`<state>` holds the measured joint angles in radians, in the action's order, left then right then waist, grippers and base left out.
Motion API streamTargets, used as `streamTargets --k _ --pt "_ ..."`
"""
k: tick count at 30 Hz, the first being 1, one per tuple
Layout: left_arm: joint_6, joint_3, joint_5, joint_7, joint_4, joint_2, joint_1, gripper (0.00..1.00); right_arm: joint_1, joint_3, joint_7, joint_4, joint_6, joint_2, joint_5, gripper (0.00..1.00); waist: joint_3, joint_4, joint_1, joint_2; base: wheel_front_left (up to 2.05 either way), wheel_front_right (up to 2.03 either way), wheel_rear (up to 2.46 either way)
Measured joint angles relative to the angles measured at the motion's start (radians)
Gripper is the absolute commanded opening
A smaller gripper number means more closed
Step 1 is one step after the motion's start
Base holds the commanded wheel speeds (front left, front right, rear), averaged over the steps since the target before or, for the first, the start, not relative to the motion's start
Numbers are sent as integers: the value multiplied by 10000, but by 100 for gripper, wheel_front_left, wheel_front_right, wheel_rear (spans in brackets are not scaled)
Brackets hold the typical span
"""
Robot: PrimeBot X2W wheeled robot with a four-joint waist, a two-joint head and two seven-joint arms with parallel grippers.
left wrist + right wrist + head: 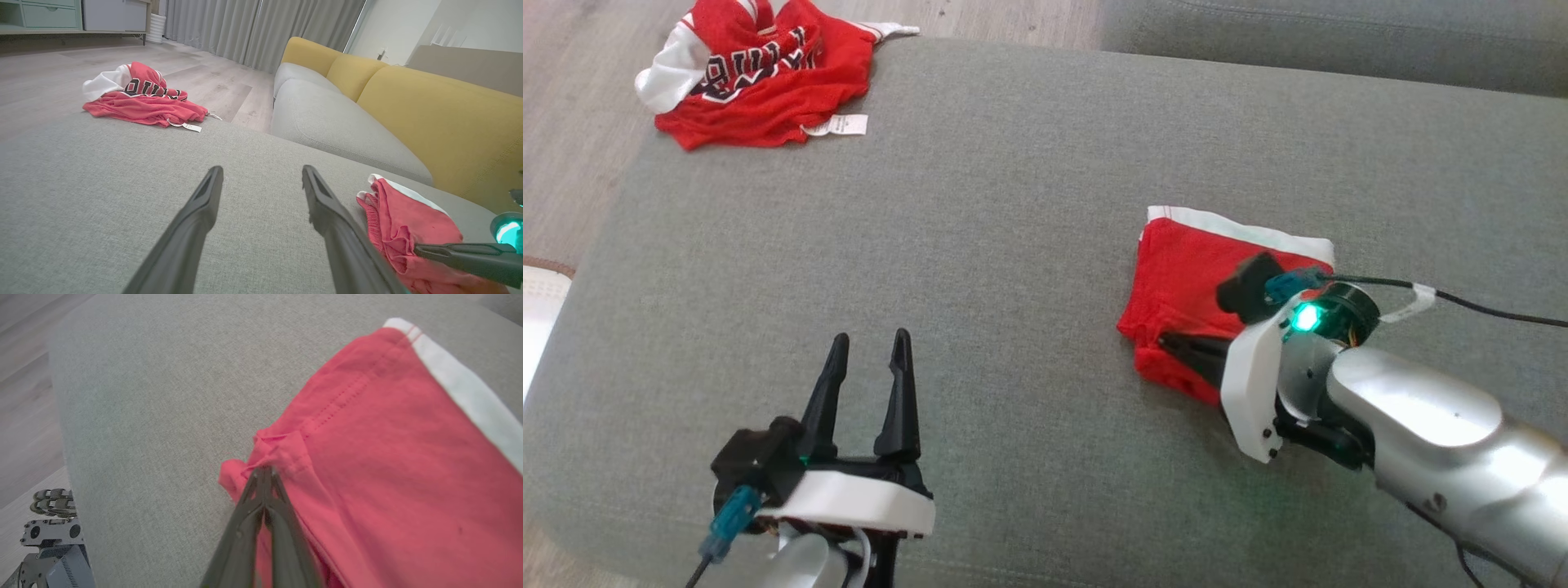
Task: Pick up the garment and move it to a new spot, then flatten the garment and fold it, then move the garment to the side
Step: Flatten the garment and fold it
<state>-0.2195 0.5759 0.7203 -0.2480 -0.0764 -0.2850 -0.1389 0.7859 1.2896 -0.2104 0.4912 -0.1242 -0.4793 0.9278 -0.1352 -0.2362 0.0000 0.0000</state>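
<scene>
left gripper (pixel 872 336) (pixel 262 169): nearest the robot, at the lower left of the head view; fingers spread wide, nothing between them, poised over bare fabric.
right gripper (pixel 1168 340) (pixel 264 470): reaching in from the lower right, fingers pressed together on a small bunched fold at the near left corner of the red garment.
red garment (pixel 1188 273) (pixel 404 220) (pixel 388 449): folded into a compact block, lying on the right half of the seat, well apart from the left gripper.
white band (pixel 1241 233) (pixel 461 388): along the far edge of the red garment, flat.
grey cushion (pixel 1013 204): broad seat under both grippers and the red garment.
jersey (pixel 760 82) (pixel 143 102): crumpled red and white heap with dark lettering, at the far left corner of the grey cushion, partly over its edge.
tag (pixel 841 125) (pixel 192 127): white, lying flat just beside the jersey.
second seat (pixel 327 122): pale grey, beyond the cushion.
yellow backrest (pixel 429 110): behind the second seat.
curtains (pixel 253 28): grey, farthest back, past the wooden floor (pixel 572 122).
</scene>
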Motion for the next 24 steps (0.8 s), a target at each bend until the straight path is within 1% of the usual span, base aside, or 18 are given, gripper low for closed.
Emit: streamTargets --k 5,8,12,15,23,24 --pt "8 -15 0 0 -8 36 -17 100 -124 -2 -265 -167 0 167 -186 0 -70 25 0 0 0 0 0" --pt "10 -42 0 -2 -35 56 -57 100 -508 8 -468 -332 0 364 -362 0 -90 37 0 0 0 0 0" --pt "10 -140 0 -4 -79 65 -75 100 -901 29 -522 -428 0 433 -433 0 -73 82 0 0 0 0 0" --pt "8 -194 -2 -10 -84 65 -74 100 -867 31 -38 -495 0 491 -393 0 -10 152 0 0 0 0 0" --pt "-4 -253 -2 -12 -63 56 -43 100 -157 25 1931 -351 0 506 201 0 305 398 -1 0 0 0 0" --pt "-6 -253 -2 -12 -52 54 -35 100 -104 -8 2163 -251 0 497 274 15 333 426 -1 0 0 0 0"
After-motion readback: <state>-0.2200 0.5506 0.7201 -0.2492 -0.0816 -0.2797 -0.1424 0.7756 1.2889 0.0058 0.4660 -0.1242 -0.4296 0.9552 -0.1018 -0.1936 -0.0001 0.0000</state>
